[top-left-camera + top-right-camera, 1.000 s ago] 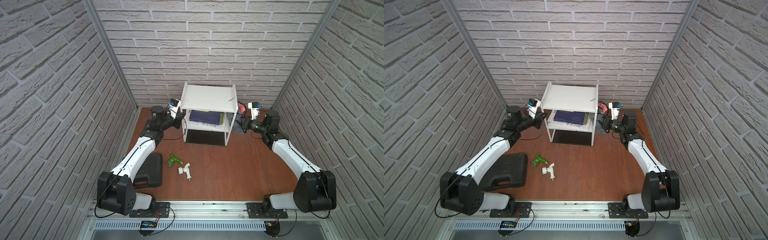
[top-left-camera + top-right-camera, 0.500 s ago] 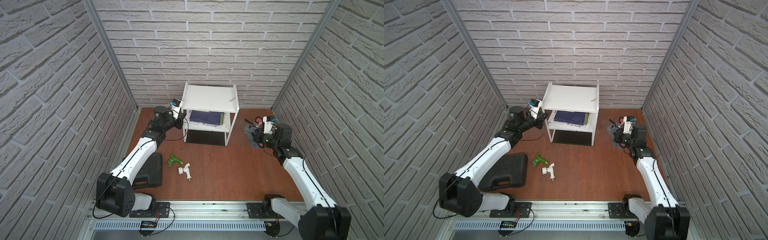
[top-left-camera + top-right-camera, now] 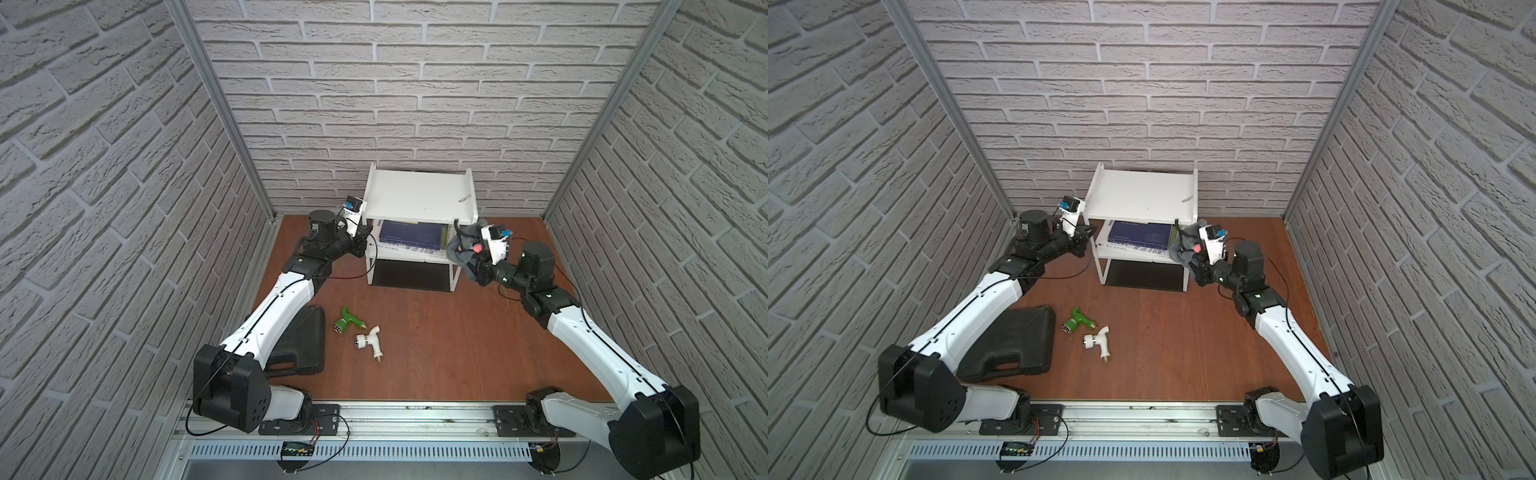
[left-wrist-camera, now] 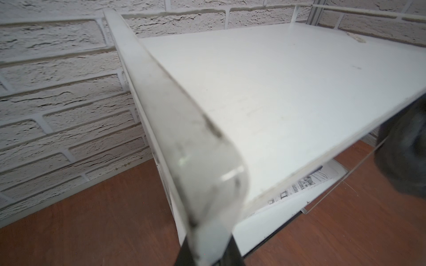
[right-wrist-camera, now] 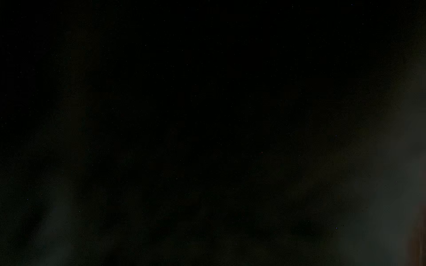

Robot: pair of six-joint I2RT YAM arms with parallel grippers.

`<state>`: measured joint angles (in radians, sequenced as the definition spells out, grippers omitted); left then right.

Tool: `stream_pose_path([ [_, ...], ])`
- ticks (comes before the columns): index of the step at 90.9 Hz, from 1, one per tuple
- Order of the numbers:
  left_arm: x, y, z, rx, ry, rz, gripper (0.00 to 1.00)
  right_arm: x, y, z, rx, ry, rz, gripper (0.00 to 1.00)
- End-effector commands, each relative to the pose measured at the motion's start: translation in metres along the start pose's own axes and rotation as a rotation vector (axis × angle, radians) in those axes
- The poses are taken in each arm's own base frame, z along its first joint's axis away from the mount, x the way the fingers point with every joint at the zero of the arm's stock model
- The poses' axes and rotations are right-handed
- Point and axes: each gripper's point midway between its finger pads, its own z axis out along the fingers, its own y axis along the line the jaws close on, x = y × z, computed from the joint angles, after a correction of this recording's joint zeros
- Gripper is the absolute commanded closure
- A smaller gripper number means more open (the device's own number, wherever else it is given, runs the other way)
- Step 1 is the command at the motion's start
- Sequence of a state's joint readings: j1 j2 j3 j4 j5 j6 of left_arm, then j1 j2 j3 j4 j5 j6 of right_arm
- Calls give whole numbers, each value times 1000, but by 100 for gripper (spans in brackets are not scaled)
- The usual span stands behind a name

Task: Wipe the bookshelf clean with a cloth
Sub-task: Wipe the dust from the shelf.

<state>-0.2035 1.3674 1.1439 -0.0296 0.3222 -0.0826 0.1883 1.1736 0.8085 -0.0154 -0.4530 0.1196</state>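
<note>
The white bookshelf [image 3: 419, 199] [image 3: 1142, 199] stands against the back wall. My left gripper [image 3: 368, 237] [image 4: 207, 255] is shut on its left side rail [image 4: 184, 129], which runs between the black fingers in the left wrist view. The grey cloth [image 3: 459, 251] [image 3: 1181, 251] hangs bunched at the right end of the middle tier, with my right gripper [image 3: 468, 249] [image 3: 1190, 253] shut on it. A dark blur of the cloth [image 4: 405, 156] shows past the shelf's far corner. The right wrist view is almost black and shows nothing distinct.
A blue book [image 3: 411, 235] lies on papers on the middle tier. A small scrap [image 3: 464, 199] sits on the top tier. On the brown table are a black case [image 3: 299, 345], a green fitting [image 3: 347, 322] and a white tap [image 3: 370, 338].
My right arm pulled away from the shelf to the right and low with the cloth, then came back up to the shelf's right side. The left arm stayed on the rail.
</note>
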Motion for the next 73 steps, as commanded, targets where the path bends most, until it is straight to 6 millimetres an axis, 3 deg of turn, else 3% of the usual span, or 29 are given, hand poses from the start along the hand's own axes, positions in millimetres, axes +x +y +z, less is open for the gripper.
stream_pose_path([
  [1, 18, 2, 4, -8, 43, -71, 100, 8, -26, -10, 166, 38, -30, 97],
  [21, 21, 0, 0, -5, 37, -82, 100, -134, 50, -84, -14, -286, -138, 97],
  [30, 25, 2, 1, -14, 32, -103, 100, -158, 60, -88, -47, -299, -152, 97],
  [41, 26, 2, 3, -13, 25, -109, 100, -163, 34, -54, 17, -220, -117, 97],
  [51, 26, 8, 1, -38, 48, -95, 100, -179, 14, -22, 68, -142, -119, 97],
  [59, 29, 8, -1, -43, 69, -85, 100, -208, 4, -7, 98, -127, -146, 97],
  [68, 27, 2, -1, -8, 63, -83, 100, -234, -30, 21, 222, -119, -151, 97],
  [73, 28, 0, 0, -2, 65, -87, 100, -247, -49, 27, 319, -107, -152, 97],
])
